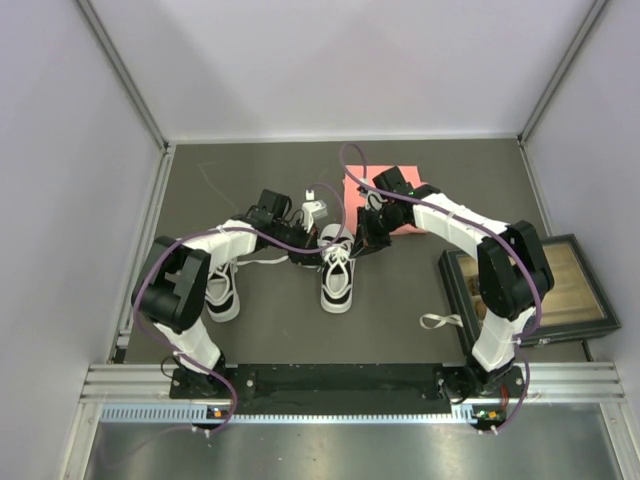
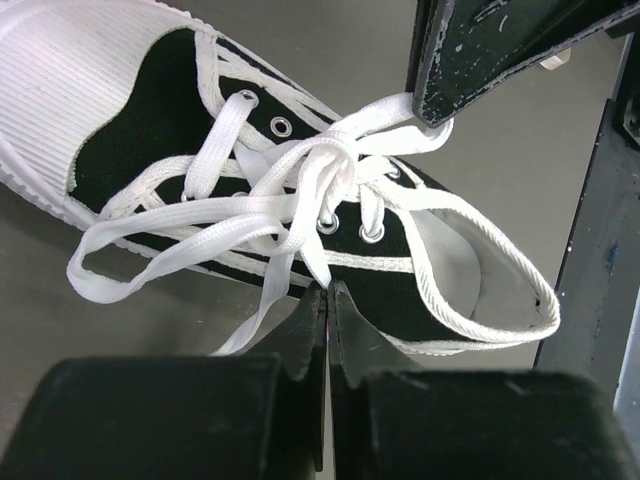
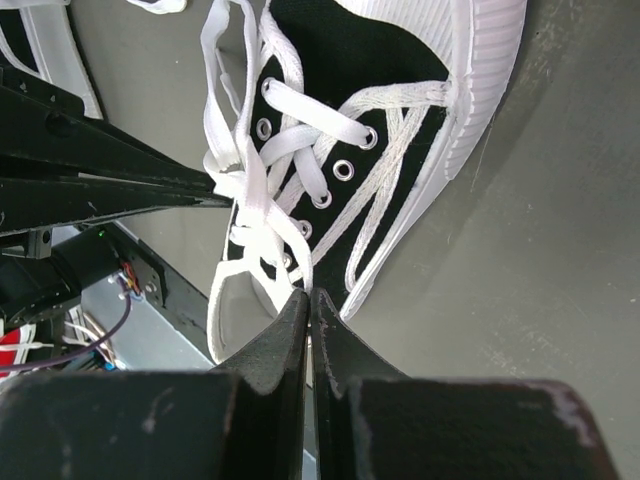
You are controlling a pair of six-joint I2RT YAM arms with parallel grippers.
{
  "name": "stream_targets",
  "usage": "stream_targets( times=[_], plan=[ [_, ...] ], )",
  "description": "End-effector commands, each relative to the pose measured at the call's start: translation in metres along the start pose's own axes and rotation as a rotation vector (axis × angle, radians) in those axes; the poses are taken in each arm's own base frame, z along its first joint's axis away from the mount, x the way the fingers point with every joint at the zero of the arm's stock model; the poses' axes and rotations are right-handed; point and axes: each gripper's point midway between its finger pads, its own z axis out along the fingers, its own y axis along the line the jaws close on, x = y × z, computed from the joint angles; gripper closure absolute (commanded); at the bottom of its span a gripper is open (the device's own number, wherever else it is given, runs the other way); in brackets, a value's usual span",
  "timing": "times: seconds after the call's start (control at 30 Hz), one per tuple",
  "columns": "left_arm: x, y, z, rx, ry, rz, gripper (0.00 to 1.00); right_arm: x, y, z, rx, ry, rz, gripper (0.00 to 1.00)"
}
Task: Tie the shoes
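One white and black sneaker (image 1: 337, 278) lies mid-table with its toe away from me, and it fills both wrist views (image 2: 150, 130) (image 3: 390, 110). Its white laces (image 2: 300, 190) are crossed and looped over the tongue. My left gripper (image 1: 312, 252) is at its left side, shut on a lace strand (image 2: 315, 262). My right gripper (image 1: 364, 240) is at its right side, shut on a lace loop (image 3: 290, 250). Each gripper's fingers show in the other's wrist view (image 2: 440, 90) (image 3: 150, 185), pinching lace. The second sneaker (image 1: 222, 292) lies at the left, partly under my left arm.
A pink pad (image 1: 392, 192) lies behind the right gripper. A dark-framed tray (image 1: 575, 290) sits at the right edge, with a loose white strip (image 1: 440, 321) beside it. A small white camera mount sits on the left gripper. Grey walls enclose the table.
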Motion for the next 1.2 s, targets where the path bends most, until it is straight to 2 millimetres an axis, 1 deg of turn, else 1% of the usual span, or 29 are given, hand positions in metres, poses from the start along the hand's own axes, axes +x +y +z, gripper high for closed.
stream_targets(
  times=[0.0,0.1,0.27,0.33,0.4,0.53,0.6,0.63,0.8,0.93,1.1,1.17],
  plan=[
    [-0.02,-0.004,-0.002,0.015,-0.039,0.074,1.0,-0.011,0.012,-0.01,-0.028,-0.041,-0.043,1.0],
    [-0.015,-0.006,-0.009,0.003,-0.023,0.082,1.0,-0.012,0.011,-0.011,-0.027,-0.041,-0.04,0.98],
    [-0.003,-0.009,-0.02,-0.004,0.013,0.096,1.0,-0.017,0.008,-0.013,-0.027,-0.057,-0.028,0.9],
    [-0.001,-0.011,-0.022,-0.005,0.018,0.109,1.0,-0.019,0.009,-0.014,-0.032,-0.066,-0.022,0.87],
    [0.0,-0.011,-0.022,-0.006,0.024,0.115,1.0,-0.024,0.01,-0.015,-0.043,-0.082,-0.018,0.86],
    [0.0,-0.011,-0.023,-0.005,0.026,0.124,1.0,-0.032,0.013,-0.019,-0.057,-0.106,-0.01,0.78],
    [0.003,-0.01,-0.022,-0.002,0.036,0.128,1.0,-0.036,0.014,-0.019,-0.069,-0.115,-0.008,0.75],
    [0.003,-0.011,-0.023,-0.002,0.038,0.131,1.0,-0.037,0.013,-0.02,-0.071,-0.119,0.0,0.7],
    [0.007,-0.011,-0.025,0.001,0.058,0.16,1.0,-0.044,0.012,-0.017,-0.097,-0.12,0.023,0.68],
    [0.013,-0.012,-0.027,0.003,0.082,0.171,1.0,-0.049,0.018,-0.013,-0.134,-0.114,0.023,0.68],
    [0.016,-0.011,-0.03,-0.002,0.089,0.178,1.0,-0.051,0.022,-0.009,-0.171,-0.094,0.025,0.67],
    [0.017,-0.01,-0.031,-0.005,0.091,0.178,1.0,-0.051,0.021,-0.005,-0.172,-0.085,0.035,0.66]
  ],
)
